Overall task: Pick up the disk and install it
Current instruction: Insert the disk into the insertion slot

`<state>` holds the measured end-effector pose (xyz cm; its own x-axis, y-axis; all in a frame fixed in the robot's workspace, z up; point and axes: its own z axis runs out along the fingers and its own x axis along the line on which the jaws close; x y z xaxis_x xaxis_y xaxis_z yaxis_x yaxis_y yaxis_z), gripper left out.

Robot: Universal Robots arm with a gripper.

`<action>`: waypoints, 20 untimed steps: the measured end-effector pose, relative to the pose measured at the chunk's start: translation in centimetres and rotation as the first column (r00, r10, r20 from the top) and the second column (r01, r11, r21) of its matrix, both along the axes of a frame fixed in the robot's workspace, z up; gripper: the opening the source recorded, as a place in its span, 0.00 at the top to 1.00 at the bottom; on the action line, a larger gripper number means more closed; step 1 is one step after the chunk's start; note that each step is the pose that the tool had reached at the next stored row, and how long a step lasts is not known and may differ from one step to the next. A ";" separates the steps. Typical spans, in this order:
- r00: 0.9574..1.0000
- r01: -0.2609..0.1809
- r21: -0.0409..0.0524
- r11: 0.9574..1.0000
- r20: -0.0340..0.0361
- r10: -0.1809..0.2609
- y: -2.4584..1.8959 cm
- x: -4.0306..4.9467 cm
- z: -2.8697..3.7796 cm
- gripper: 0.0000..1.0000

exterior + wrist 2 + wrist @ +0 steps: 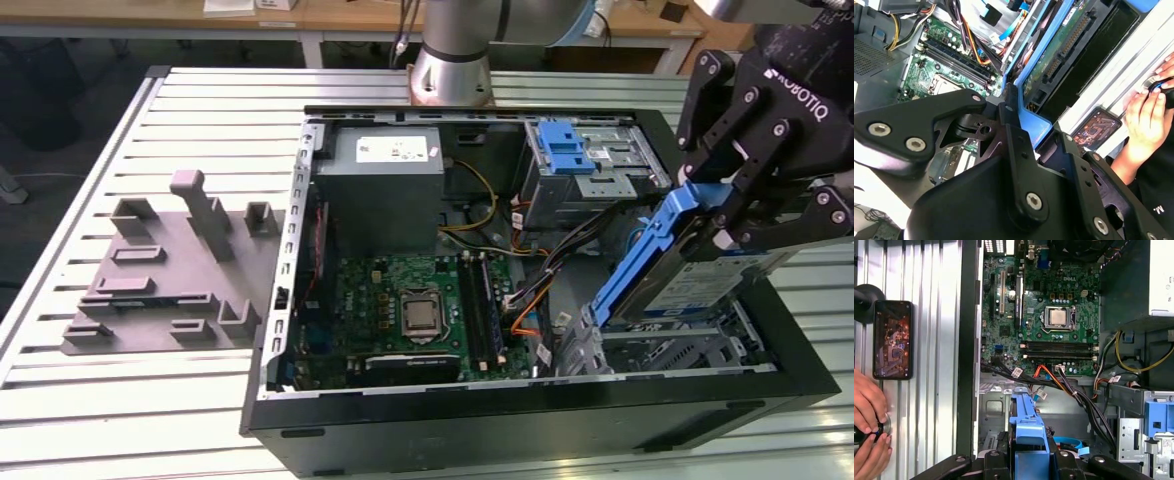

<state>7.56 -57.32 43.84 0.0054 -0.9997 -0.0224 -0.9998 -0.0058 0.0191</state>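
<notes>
A: While hanging over the case (534, 430), holding anything?

B: Yes. Pinches the disk (681, 280) by its blue frame, with the gripper (731, 215) drawn narrow around it.

A: Lying how?

B: Tilted steeply, upper end in the grip, lower end dipping into the case's four-o'clock corner in the exterior view, over a metal bay (681, 350). Touching that bay or not: cannot tell.

A: And in both wrist views?

B: Same clamp. Blue frame squeezed between the black links, with the green circuit side of the disk facing the second wrist view.

A: Around it?

B: From the disk: motherboard (414, 300) at nine o'clock, power supply (387, 170) at ten, drive cage (594, 170) with a blue latch (561, 145) at eleven. Outside the case, at nine o'clock, a grey fixture (174, 270) on the slatted table (80, 420).

A: Anybody near?

B: In the first wrist view, a person's hand (868, 407) on the table, near a phone (892, 339).
</notes>
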 end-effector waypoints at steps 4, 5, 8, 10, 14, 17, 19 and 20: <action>1.000 0.000 0.000 1.000 0.000 0.000 0.04 0.14 -0.05 0.64; 1.000 0.000 0.000 1.000 0.000 0.000 0.06 0.18 -0.06 0.64; 1.000 0.000 0.000 1.000 0.000 0.000 0.08 0.21 -0.17 0.64; 1.000 0.000 0.000 1.000 0.000 0.000 0.08 0.22 -0.30 0.64; 1.000 0.000 0.000 1.000 0.000 0.000 0.08 0.22 -0.57 0.64; 1.000 0.000 0.000 1.000 0.000 0.000 0.08 0.22 -0.82 0.64; 1.000 0.000 0.000 1.000 0.000 0.000 0.08 0.22 -0.87 0.64; 1.000 0.000 0.000 1.000 0.000 0.000 0.08 0.22 -0.87 0.64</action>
<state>7.78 -57.24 42.98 0.0054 -0.9997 -0.0223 -0.9998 -0.0058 0.0190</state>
